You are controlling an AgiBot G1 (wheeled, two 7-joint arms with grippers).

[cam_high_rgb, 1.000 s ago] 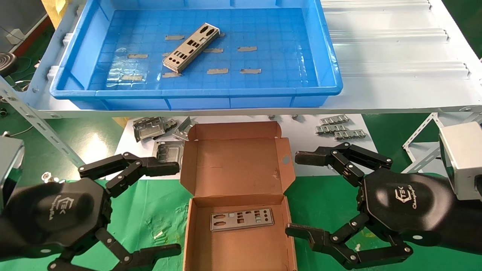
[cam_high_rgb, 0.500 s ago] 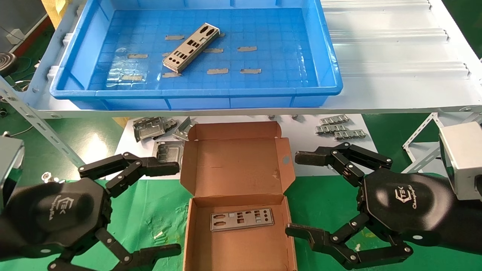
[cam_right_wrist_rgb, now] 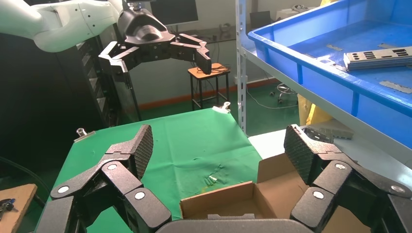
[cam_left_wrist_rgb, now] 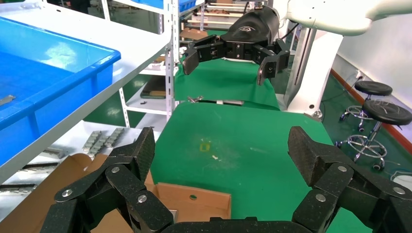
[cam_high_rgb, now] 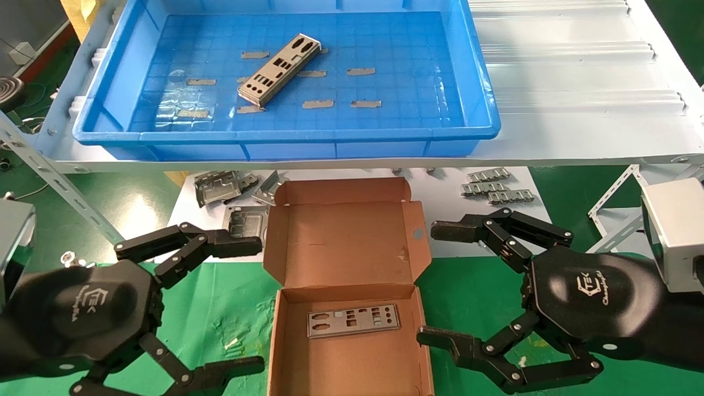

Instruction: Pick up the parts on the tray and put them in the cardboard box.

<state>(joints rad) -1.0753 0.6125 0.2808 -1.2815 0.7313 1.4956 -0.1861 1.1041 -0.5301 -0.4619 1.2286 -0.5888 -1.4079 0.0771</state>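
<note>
One silver punched plate point(cam_high_rgb: 279, 69) lies slantwise in the blue tray point(cam_high_rgb: 286, 135) on the white shelf; it also shows in the right wrist view point(cam_right_wrist_rgb: 379, 57). Another plate point(cam_high_rgb: 353, 320) lies flat inside the open cardboard box point(cam_high_rgb: 346, 242) on the green mat. My left gripper point(cam_high_rgb: 258, 301) is open and empty just left of the box. My right gripper point(cam_high_rgb: 426, 283) is open and empty just right of it. In the left wrist view my own open gripper point(cam_left_wrist_rgb: 221, 145) frames the mat and the box flap point(cam_left_wrist_rgb: 194, 204). In the right wrist view my own gripper point(cam_right_wrist_rgb: 218, 145) stands open over the box point(cam_right_wrist_rgb: 233, 204).
Squarish grey brackets point(cam_high_rgb: 220, 187) lie on white paper left of the box lid. Small slotted strips point(cam_high_rgb: 495, 187) lie to its right. Grey tape scraps point(cam_high_rgb: 360, 71) dot the tray floor. A slanted shelf brace point(cam_high_rgb: 60, 187) crosses on the left.
</note>
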